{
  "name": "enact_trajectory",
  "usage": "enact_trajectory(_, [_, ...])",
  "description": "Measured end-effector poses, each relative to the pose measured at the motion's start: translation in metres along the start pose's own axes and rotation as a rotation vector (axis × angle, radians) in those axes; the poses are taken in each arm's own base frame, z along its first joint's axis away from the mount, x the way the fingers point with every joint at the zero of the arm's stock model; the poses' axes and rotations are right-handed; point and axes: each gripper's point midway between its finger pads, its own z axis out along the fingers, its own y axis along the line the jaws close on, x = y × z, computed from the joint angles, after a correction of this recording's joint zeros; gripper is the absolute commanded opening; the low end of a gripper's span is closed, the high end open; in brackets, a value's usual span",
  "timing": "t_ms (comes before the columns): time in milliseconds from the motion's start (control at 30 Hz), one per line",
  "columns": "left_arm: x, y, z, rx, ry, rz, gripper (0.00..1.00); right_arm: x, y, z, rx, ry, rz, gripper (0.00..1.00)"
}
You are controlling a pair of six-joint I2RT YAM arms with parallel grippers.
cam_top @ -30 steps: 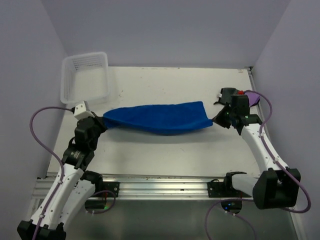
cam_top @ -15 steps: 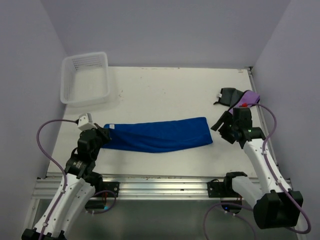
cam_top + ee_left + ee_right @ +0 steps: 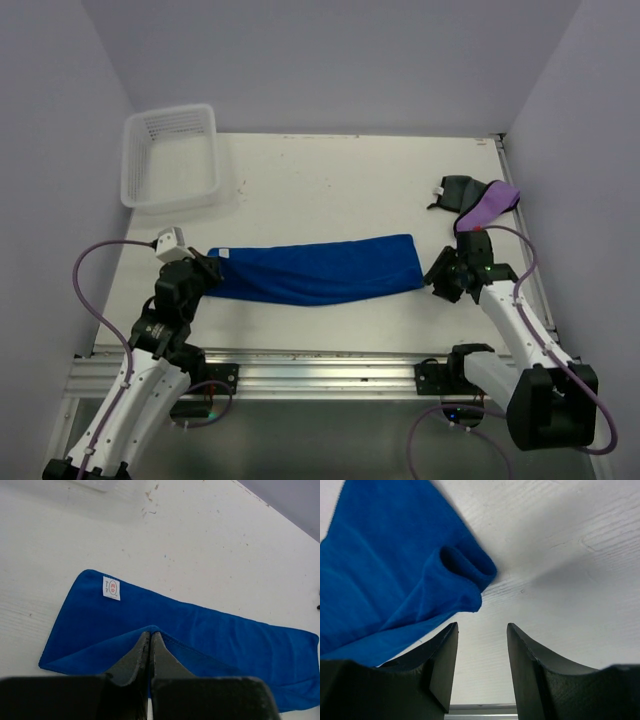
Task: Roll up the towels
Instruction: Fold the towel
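The bright blue towel [image 3: 315,270] lies stretched out as a long folded strip across the front of the table. My left gripper [image 3: 207,268] is shut on its left end, with a raised fold of blue towel [image 3: 210,630] pinched at the tips of the left gripper [image 3: 150,636]. My right gripper [image 3: 440,275] is open just off the towel's right end. In the right wrist view that curled corner of the blue towel [image 3: 462,572] lies ahead of the right gripper [image 3: 482,627], with bare table between the fingers. The purple towel [image 3: 490,203] and the dark grey towel [image 3: 455,190] lie bunched together at the right edge.
A white mesh basket [image 3: 170,112] stands at the back left corner. The metal rail [image 3: 320,360] runs along the near edge of the table, and walls close in the left, back and right sides.
The right gripper has let go of the towel's right end and opened. The towel, held up a second ago, came down flat nearer the front. The right arm dropped back slightly.
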Motion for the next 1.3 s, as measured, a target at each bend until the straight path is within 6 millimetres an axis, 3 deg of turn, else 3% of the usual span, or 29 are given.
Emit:
enact_trajectory(200, [0.001,0.000,0.000,-0.001,0.005,0.002,0.00,0.013,-0.005,0.021,0.009,0.063,0.005,0.48])
enact_trajectory(433, [0.003,0.001,-0.001,-0.002,0.009,0.004,0.00,0.008,0.000,0.031,-0.005,0.053,0.004,0.44])
enact_trajectory(567, [0.002,-0.001,-0.002,0.003,0.005,0.003,0.00,0.007,0.000,0.038,0.002,0.063,0.010,0.27])
enact_trajectory(700, [0.002,-0.001,-0.002,0.004,0.005,0.001,0.00,0.005,0.001,0.041,-0.002,0.058,0.015,0.00])
enact_trajectory(1067, [-0.003,-0.001,-0.006,0.003,-0.022,-0.032,0.00,-0.003,0.009,0.032,-0.023,0.026,0.021,0.00])
enact_trajectory(1300, [-0.001,0.006,-0.005,-0.038,-0.019,-0.044,0.00,-0.054,0.055,0.012,-0.100,-0.060,0.035,0.00])
